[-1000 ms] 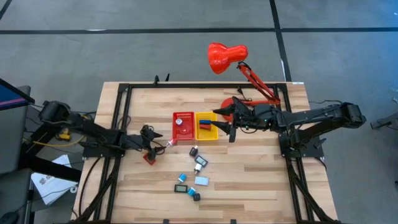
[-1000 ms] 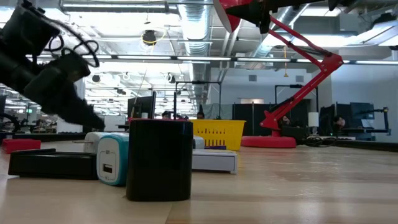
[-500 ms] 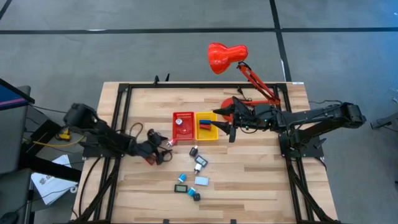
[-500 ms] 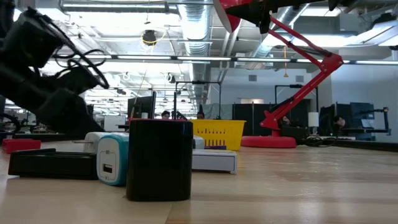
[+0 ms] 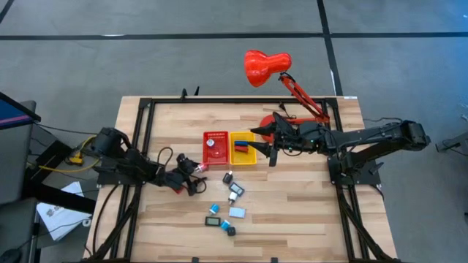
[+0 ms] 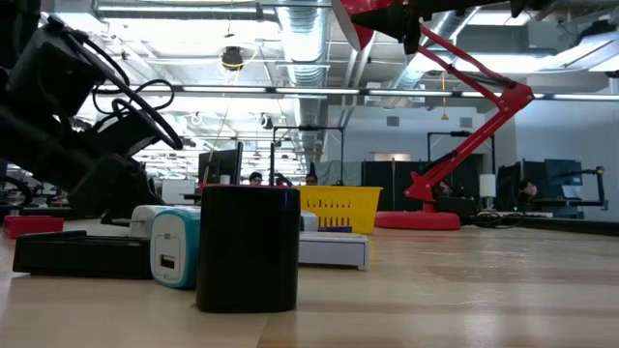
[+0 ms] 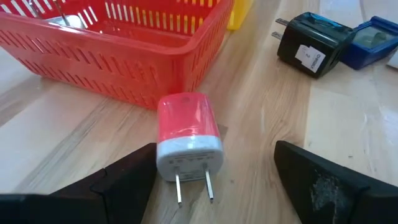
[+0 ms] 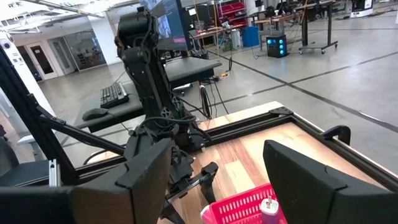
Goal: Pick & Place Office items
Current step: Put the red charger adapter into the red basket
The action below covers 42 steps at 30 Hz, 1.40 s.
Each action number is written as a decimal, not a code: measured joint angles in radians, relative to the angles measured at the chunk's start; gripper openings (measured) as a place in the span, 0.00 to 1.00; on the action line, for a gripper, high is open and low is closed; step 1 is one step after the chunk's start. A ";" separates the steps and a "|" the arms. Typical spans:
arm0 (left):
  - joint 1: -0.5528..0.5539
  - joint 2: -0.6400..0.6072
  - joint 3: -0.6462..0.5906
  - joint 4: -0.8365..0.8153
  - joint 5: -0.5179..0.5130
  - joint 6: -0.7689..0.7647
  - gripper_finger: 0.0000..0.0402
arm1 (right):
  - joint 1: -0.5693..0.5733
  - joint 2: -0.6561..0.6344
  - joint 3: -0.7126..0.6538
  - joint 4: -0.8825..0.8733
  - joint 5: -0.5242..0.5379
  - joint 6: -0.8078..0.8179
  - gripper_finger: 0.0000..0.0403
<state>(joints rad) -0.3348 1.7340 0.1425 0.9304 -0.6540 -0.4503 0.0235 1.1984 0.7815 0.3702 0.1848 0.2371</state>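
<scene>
Red charger point(image 7: 187, 135) lies between the wide-open left end effector's point(image 7: 214, 177) fingers, unheld

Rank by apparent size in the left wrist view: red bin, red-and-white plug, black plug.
1. red bin, cut off by the picture's edge
2. red-and-white plug
3. black plug; it lies farther from the camera, so true size against the red-and-white plug is unsure.

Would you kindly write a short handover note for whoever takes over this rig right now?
Left tool: open, straddling a red and white plug on the table beside the red bin, not yet gripped.
Right tool: open, empty, over the yellow bin.
Done: some pieces lie in both bins.
Left: that plug and the loose pieces mid-table.
</scene>
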 joint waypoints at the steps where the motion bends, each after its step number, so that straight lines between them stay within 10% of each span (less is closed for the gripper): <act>1: 0.001 0.000 0.000 -0.003 -0.001 -0.001 0.79 | 0.000 0.000 0.000 0.000 0.000 0.000 0.62; 34: -0.005 0.000 -0.002 -0.012 -0.070 -0.051 0.33 | 0.003 0.000 0.000 -0.004 0.000 0.010 0.62; 42: -0.058 -0.201 -0.012 -0.168 -0.009 -0.052 0.35 | 0.003 0.000 -0.001 -0.023 0.000 0.024 0.62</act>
<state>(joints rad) -0.3928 1.5335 0.1301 0.7629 -0.6626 -0.5027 0.0265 1.1984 0.7807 0.3476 0.1848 0.2612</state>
